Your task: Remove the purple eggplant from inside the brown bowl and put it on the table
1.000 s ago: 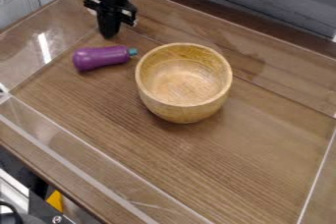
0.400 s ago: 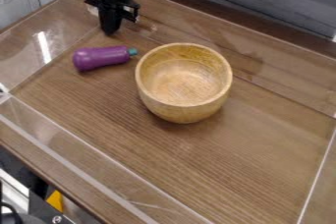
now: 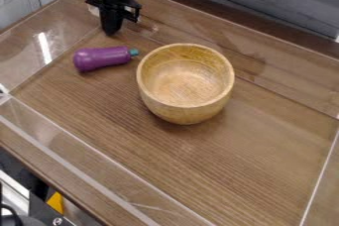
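Your gripper (image 3: pixel 111 32) is shut on nothing visible, near the top left, clear of the purple eggplant (image 3: pixel 105 58); that lies on the tabletop (image 3: pixel 199 175), left of the wooden bowl (image 3: pixel 184 81), presumably its goal.

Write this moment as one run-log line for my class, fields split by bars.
eggplant: on table, outside bowl | bowl: upright, nothing inside | pincer: shut, away from eggplant

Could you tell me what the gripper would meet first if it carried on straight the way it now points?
Probably the bare wood of the table, though the gripper's direction and depth are unclear from this single view.
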Robot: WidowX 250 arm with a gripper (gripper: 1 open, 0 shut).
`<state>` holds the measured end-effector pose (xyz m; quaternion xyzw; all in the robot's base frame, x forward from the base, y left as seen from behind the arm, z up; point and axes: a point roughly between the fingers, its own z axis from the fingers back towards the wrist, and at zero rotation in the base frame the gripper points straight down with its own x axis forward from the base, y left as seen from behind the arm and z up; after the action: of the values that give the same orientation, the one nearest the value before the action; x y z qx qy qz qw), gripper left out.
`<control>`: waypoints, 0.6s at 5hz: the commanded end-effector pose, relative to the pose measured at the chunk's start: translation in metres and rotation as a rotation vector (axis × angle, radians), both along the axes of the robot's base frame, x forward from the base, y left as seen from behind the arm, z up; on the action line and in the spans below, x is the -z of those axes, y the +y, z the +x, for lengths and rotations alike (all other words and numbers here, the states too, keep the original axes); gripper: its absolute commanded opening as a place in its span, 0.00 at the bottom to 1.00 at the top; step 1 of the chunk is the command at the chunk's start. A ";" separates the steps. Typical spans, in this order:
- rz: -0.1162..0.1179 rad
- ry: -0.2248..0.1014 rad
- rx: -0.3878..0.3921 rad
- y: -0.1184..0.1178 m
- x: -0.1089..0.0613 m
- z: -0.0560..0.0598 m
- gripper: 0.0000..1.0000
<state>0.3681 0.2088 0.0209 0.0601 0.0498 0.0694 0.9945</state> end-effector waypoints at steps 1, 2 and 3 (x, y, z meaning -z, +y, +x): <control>0.012 -0.013 0.021 -0.001 -0.009 0.001 0.00; 0.013 -0.012 0.037 -0.001 -0.013 0.001 0.00; 0.014 -0.010 -0.008 -0.001 -0.012 -0.002 0.00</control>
<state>0.3644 0.2071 0.0193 0.0595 0.0580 0.0737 0.9938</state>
